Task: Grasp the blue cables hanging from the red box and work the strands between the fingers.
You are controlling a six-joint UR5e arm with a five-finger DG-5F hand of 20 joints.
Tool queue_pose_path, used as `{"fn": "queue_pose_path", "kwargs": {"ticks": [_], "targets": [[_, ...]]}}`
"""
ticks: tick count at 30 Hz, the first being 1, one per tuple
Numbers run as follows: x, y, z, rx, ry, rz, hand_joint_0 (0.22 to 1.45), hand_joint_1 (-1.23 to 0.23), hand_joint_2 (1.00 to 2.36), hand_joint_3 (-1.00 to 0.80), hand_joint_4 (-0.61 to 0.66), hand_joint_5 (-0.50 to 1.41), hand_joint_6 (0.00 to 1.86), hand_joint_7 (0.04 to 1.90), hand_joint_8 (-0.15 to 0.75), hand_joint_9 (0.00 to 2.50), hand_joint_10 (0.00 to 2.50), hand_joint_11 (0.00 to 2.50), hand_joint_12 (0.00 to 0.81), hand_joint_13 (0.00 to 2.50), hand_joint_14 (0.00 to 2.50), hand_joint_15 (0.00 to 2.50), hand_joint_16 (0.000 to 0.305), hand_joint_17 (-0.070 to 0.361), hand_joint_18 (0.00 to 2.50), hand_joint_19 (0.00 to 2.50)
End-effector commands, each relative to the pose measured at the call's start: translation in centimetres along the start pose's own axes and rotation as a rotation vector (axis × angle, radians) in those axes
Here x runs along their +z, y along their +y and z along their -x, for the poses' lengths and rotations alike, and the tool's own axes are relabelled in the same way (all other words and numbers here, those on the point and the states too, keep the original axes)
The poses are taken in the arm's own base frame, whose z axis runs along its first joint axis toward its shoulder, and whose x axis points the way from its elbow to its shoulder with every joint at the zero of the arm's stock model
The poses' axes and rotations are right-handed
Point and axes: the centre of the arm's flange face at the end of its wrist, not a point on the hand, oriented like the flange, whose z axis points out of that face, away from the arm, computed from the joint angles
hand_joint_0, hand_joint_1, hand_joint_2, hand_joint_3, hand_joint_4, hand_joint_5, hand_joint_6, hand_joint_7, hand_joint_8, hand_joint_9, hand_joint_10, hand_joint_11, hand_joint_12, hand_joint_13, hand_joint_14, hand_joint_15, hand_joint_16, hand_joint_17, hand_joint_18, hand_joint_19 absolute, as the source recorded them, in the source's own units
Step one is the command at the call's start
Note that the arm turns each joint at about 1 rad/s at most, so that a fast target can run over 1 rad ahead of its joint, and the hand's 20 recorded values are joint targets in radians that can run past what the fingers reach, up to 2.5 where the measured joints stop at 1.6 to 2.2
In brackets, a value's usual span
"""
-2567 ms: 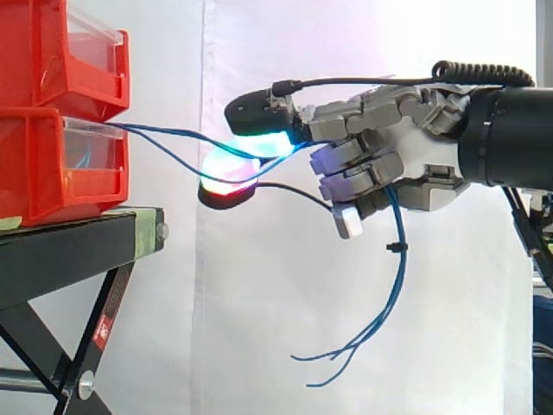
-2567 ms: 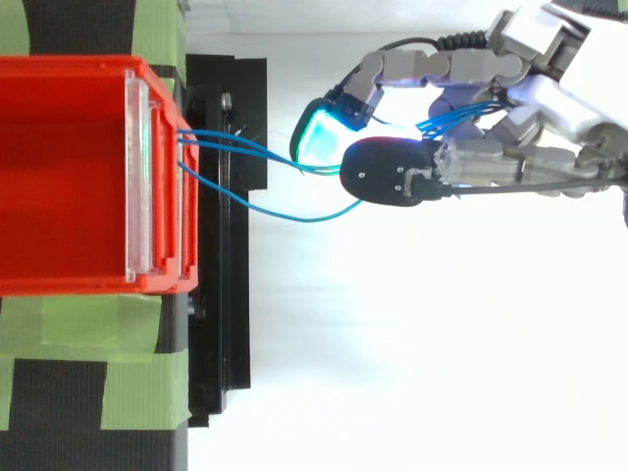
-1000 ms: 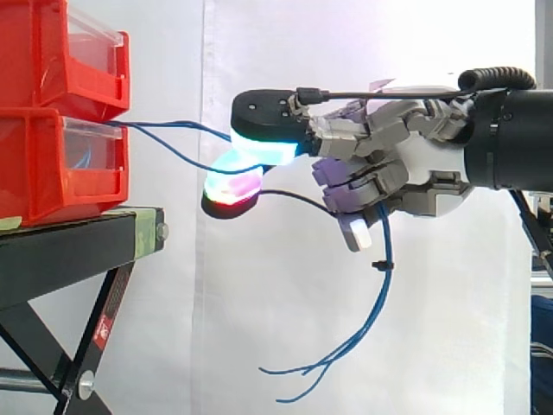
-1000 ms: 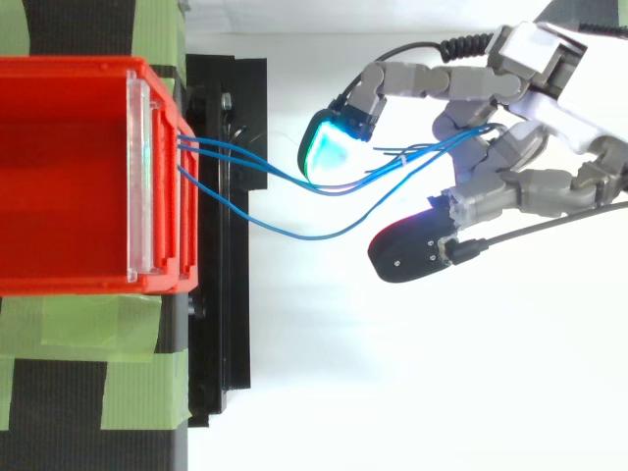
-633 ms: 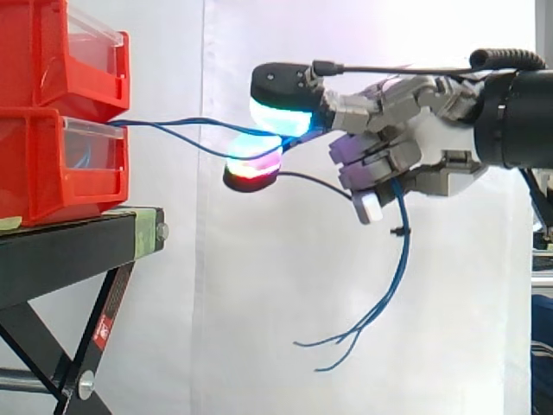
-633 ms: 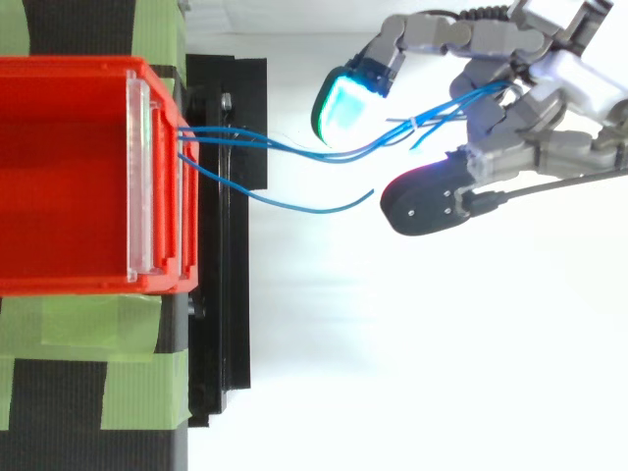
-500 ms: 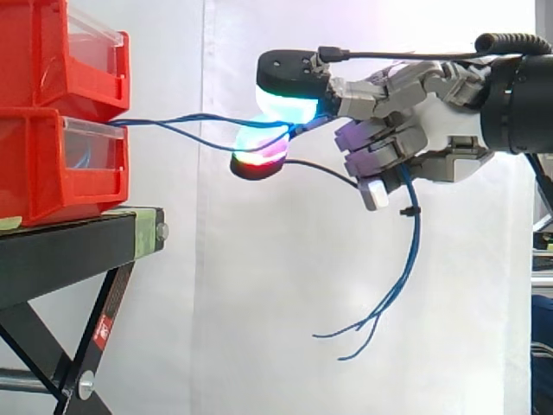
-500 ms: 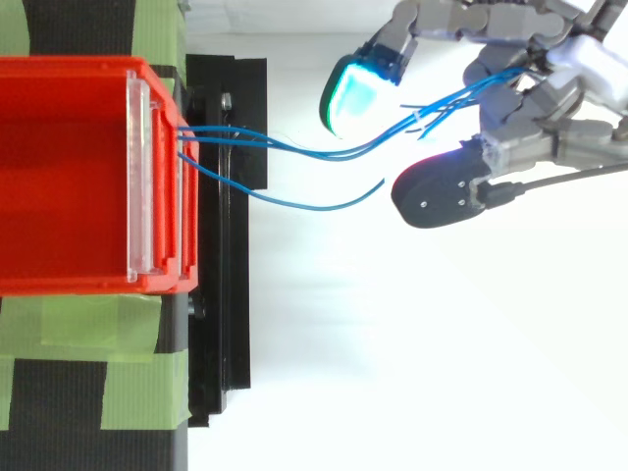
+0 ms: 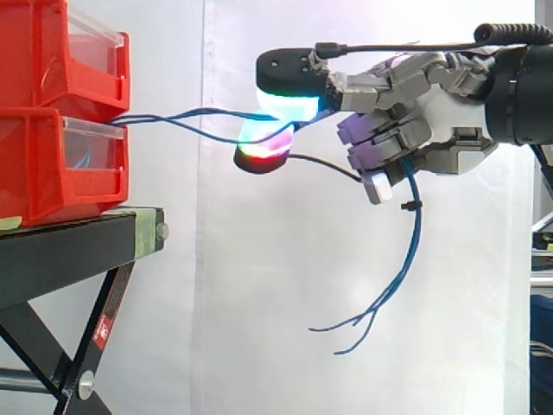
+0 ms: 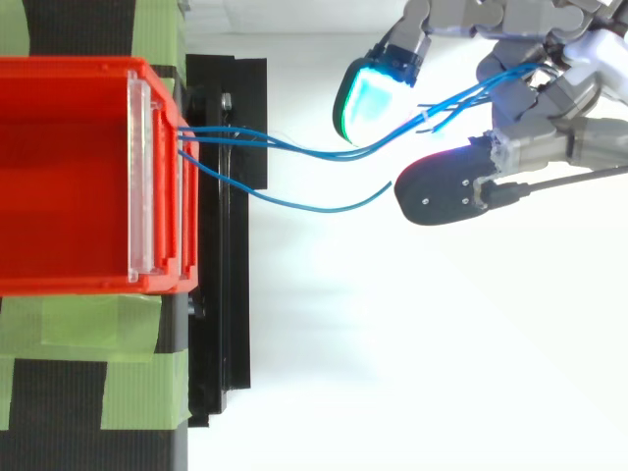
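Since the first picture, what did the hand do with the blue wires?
The hand rose and drew back from the bins, its pads spread apart, and one strand slipped free. It still grips the other cables. Bins unmoved.

Cables [image 10: 304,150] between bins [image 9: 52,164] and robot hand [image 9: 432,130]

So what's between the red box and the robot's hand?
Just the blue cables, running from the red box across open air to the hand; both views show it.

Grey jointed hand [image 9: 441,121], black wrist [image 9: 523,95], pads [image 9: 289,104] glowing cyan — and red
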Motion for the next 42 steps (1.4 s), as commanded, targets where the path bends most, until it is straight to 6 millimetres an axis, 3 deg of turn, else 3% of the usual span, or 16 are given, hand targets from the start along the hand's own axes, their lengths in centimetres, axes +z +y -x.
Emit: {"fn": "queue_pose_path", "kwargs": {"ticks": [1, 4, 8, 10, 18, 21, 23, 29, 34, 42], "targets": [[-0.02, -0.04, -0.03, -0.01, 0.001, -0.001, 0.88, -0.69, 1.01, -0.68, 0.22, 0.47, 0.01, 1.35, 0.532, 1.78, 2.5, 2.5, 0.684, 1.96, 2.5, 1.71, 0.243, 0.182, 2.5, 0.6], [0.01, 0.03, -0.04, -0.015, 0.0, 0.0, 0.88, -0.7, 1.02, -0.63, 0.22, 0.5, 0.01, 1.37, 0.532, 1.78, 2.5, 2.5, 0.684, 1.96, 2.5, 1.71, 0.243, 0.182, 2.5, 0.6], [-0.02, -0.05, -0.01, -0.023, -0.002, -0.002, 0.85, -0.69, 1.02, -0.36, 0.22, 0.53, 0.01, 1.39, 0.532, 1.78, 2.5, 2.5, 0.684, 1.96, 2.5, 1.71, 0.243, 0.182, 2.5, 0.6], [-0.02, -0.08, 0.06, -0.022, -0.009, -0.006, 0.85, -0.69, 1.02, -0.3, 0.24, 0.54, 0.01, 1.38, 0.532, 1.78, 2.5, 2.5, 0.684, 1.96, 2.5, 1.71, 0.243, 0.182, 2.5, 0.6], [-0.02, -0.09, 0.07, -0.025, -0.01, -0.006, 0.91, -0.67, 1.01, -0.1, 0.28, 0.5, 0.02, 1.24, 0.532, 1.78, 2.5, 2.5, 0.684, 1.96, 2.5, 1.71, 0.243, 0.182, 2.5, 0.6], [-0.02, -0.09, 0.07, -0.03, -0.01, -0.006, 0.88, -0.68, 1.01, -0.19, 0.27, 0.49, 0.02, 1.22, 0.532, 1.78, 2.5, 2.5, 0.684, 1.96, 2.5, 1.71, 0.243, 0.182, 2.5, 0.6], [-0.01, -0.08, 0.07, -0.032, -0.011, -0.005, 0.82, -0.65, 1.02, -0.45, 0.24, 0.46, 0.02, 1.24, 0.532, 1.78, 2.5, 2.5, 0.684, 1.96, 2.5, 1.71, 0.243, 0.182, 2.5, 0.6], [-0.05, -0.04, -0.02, -0.038, -0.008, -0.004, 0.8, -0.62, 1.01, -0.65, 0.23, 0.48, 0.01, 1.3, 0.532, 1.78, 2.5, 2.5, 0.684, 1.96, 2.5, 1.71, 0.243, 0.182, 2.5, 0.6], [-0.01, -0.08, 0.07, -0.038, -0.011, -0.005, 0.81, -0.63, 1.01, -0.66, 0.24, 0.51, 0.01, 1.33, 0.532, 1.78, 2.5, 2.5, 0.684, 1.96, 2.5, 1.71, 0.243, 0.182, 2.5, 0.6], [-0.06, -0.06, 0.0, -0.037, -0.009, -0.006, 0.87, -0.66, 1.02, -0.34, 0.28, 0.53, 0.01, 1.3, 0.532, 1.78, 2.5, 2.5, 0.684, 1.96, 2.5, 1.71, 0.243, 0.182, 2.5, 0.6]]}}
